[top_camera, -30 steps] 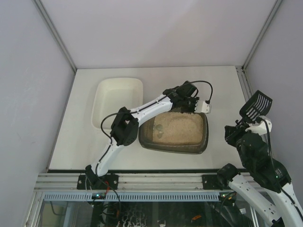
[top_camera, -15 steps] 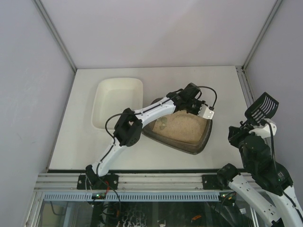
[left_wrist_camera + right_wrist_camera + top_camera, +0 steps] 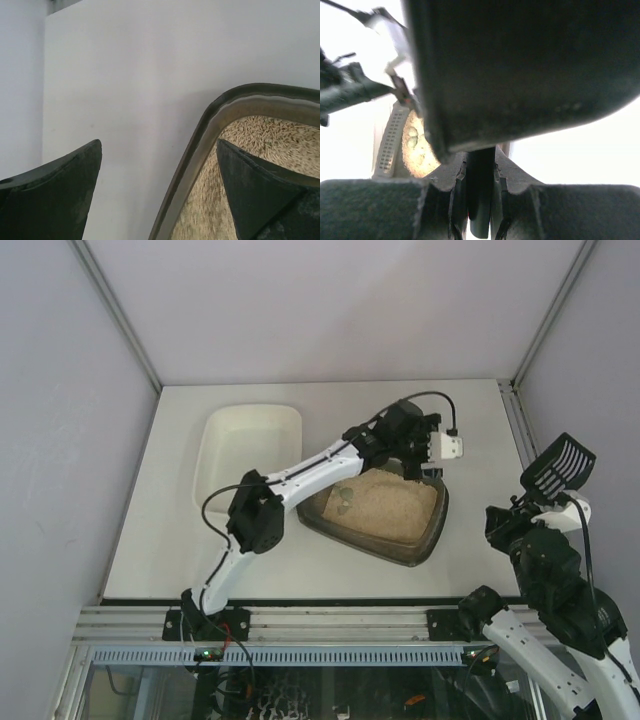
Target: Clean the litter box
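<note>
Litter box (image 3: 197,150), stiff plastic and probably heavy with granules, had its thick rim, the natural handhold, straddled by the wide-spread left claw (image 3: 159,145).

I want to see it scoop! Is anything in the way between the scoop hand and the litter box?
Nothing visible: only bare table lies between the right gripper, holding the scoop, and the litter box.

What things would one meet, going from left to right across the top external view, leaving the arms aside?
white tray → litter box → black slotted scoop
</note>
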Controlling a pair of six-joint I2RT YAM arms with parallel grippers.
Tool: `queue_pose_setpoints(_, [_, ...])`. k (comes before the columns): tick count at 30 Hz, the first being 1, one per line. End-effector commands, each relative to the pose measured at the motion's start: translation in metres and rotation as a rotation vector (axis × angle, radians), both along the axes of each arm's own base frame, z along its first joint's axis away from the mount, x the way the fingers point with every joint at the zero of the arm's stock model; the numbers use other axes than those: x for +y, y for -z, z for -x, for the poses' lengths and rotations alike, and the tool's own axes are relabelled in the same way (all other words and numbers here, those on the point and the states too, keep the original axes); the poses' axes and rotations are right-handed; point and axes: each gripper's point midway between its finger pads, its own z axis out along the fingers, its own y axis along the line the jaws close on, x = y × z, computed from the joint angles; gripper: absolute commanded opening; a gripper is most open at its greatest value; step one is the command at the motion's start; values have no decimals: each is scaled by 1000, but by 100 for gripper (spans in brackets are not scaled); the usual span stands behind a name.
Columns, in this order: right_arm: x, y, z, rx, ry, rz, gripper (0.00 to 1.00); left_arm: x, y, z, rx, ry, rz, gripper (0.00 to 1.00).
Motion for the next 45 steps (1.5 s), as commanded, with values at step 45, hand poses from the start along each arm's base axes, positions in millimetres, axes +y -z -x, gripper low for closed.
queue_pose_setpoints(45, [209,81,-13,1266,-841,-213,0,228,-78,74,1188,-831,295,100])
